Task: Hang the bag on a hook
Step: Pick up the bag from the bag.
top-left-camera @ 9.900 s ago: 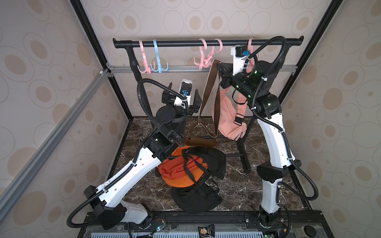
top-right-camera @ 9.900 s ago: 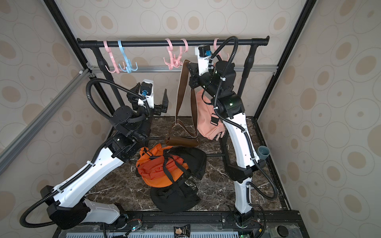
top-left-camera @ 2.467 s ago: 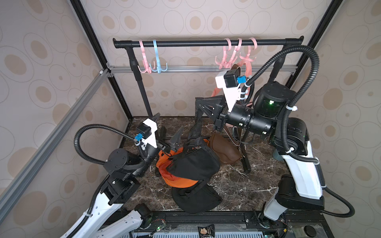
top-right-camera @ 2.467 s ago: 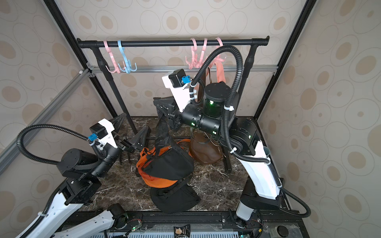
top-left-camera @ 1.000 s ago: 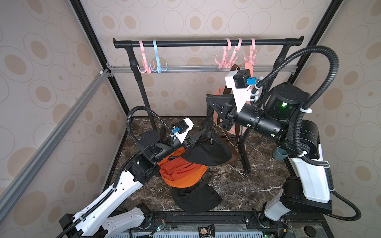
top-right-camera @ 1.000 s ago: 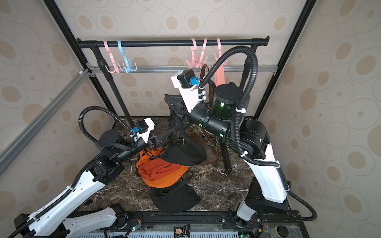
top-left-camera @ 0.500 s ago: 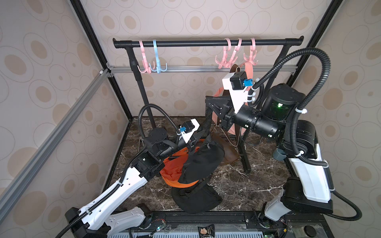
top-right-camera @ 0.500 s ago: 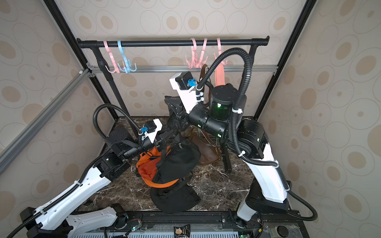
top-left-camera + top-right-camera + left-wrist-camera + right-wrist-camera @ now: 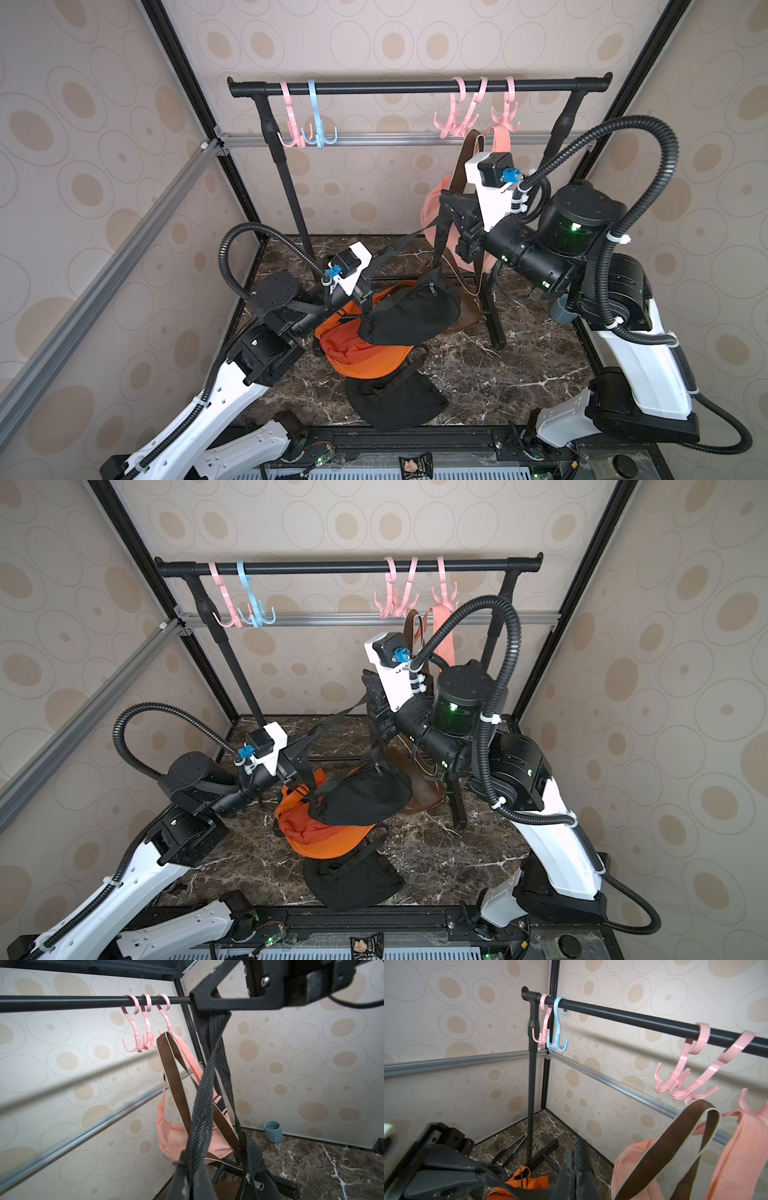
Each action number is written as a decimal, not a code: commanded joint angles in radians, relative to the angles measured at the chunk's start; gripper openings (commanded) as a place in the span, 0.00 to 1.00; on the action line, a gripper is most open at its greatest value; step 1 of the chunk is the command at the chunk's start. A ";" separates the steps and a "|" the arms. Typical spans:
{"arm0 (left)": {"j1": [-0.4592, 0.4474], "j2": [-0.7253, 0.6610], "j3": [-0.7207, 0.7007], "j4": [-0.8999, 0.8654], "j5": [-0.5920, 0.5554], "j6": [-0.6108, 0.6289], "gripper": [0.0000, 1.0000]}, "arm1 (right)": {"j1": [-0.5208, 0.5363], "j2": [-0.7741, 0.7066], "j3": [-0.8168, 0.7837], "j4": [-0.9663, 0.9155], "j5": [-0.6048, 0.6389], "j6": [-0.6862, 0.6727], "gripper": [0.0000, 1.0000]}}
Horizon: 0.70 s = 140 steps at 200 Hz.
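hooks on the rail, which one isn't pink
The blue hook, second from the rail's end on the robot's left, beside a pink one. All four others are pink.

An orange bag lies on the marble floor; a grey-blue cup stands by the wall.
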 commanded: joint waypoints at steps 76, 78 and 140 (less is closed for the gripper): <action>-0.022 0.538 0.812 -0.249 -0.041 0.024 0.00 | -0.001 -0.153 0.005 0.079 -0.036 -0.126 0.58; -0.026 0.551 0.836 -0.257 -0.042 0.028 0.00 | -0.001 -0.158 0.005 0.083 -0.042 -0.131 0.58; -0.124 0.917 1.352 -0.483 -0.212 0.148 0.00 | -0.029 -0.080 0.095 0.067 -0.146 -0.263 0.59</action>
